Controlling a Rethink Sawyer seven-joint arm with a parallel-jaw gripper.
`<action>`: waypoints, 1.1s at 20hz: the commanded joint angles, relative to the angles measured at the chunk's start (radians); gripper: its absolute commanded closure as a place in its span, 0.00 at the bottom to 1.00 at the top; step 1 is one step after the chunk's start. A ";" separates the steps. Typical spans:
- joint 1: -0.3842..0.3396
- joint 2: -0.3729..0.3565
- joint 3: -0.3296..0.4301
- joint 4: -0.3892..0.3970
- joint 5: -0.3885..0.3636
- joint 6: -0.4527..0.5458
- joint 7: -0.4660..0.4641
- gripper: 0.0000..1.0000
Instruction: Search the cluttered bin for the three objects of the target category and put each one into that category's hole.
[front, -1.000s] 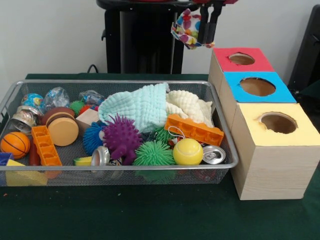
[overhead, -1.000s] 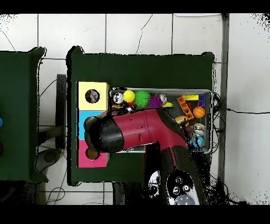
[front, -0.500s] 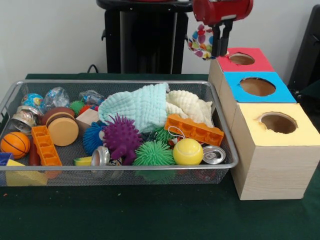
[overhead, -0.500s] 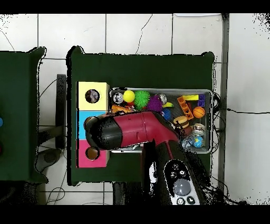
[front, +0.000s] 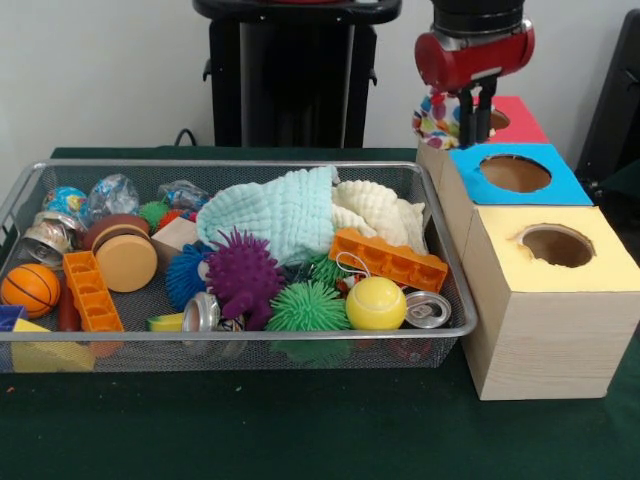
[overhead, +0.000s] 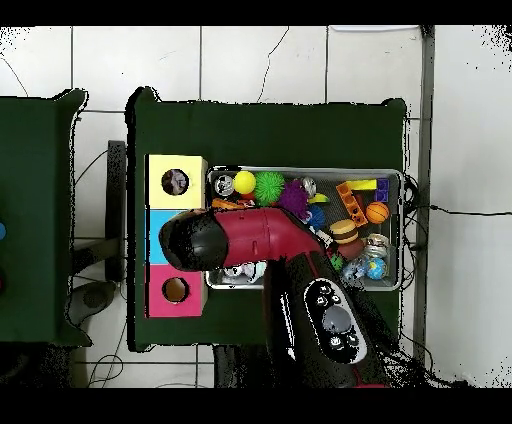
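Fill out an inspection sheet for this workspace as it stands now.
Surface: green table cover, bare in front of the bin.
Job's things: multicoloured cloth held in the hand, beside the red box; blue box and yellow box in a row with it, holes open.
Clutter: wire bin packed with a mint cloth, cream cloth, purple spiky ball, green spiky ball, yellow ball, orange brick, basketball, cans.
Grippers: hand shut on the multicoloured cloth.
Cables: a black cable on the floor beside the table.
Surroundings: tiled floor, black pedestal.
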 joint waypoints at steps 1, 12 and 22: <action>-0.002 0.107 0.087 -0.045 0.088 -0.097 0.146 1.00; 0.000 0.144 0.120 -0.061 0.129 -0.153 0.135 1.00; 0.025 0.166 0.113 -0.102 0.168 -0.161 0.168 1.00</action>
